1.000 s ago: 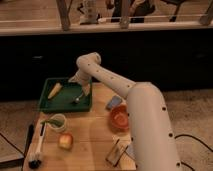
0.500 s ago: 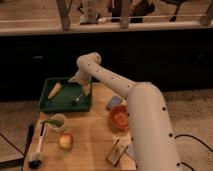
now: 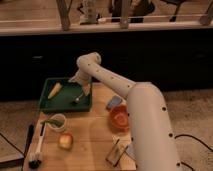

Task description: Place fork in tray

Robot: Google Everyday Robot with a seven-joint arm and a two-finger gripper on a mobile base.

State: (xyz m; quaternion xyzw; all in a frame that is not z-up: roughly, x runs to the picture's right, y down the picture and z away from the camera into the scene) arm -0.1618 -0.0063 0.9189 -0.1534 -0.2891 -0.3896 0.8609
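Note:
The dark green tray (image 3: 46,104) sits at the back left of the wooden table. A yellow corn-like piece (image 3: 55,90) lies in its left half. The thin grey fork (image 3: 78,99) shows in the tray's right half, with one end on the tray floor. My gripper (image 3: 82,92) reaches down from the arm over the right side of the tray, right above the fork and at its upper end. I cannot tell whether it holds the fork.
An orange bowl (image 3: 120,118) stands right of the tray, with a blue packet (image 3: 114,102) behind it. A cup with a green-handled utensil (image 3: 57,121), an apple (image 3: 65,141), a white-handled brush (image 3: 37,148) and a snack packet (image 3: 116,153) lie nearer the front.

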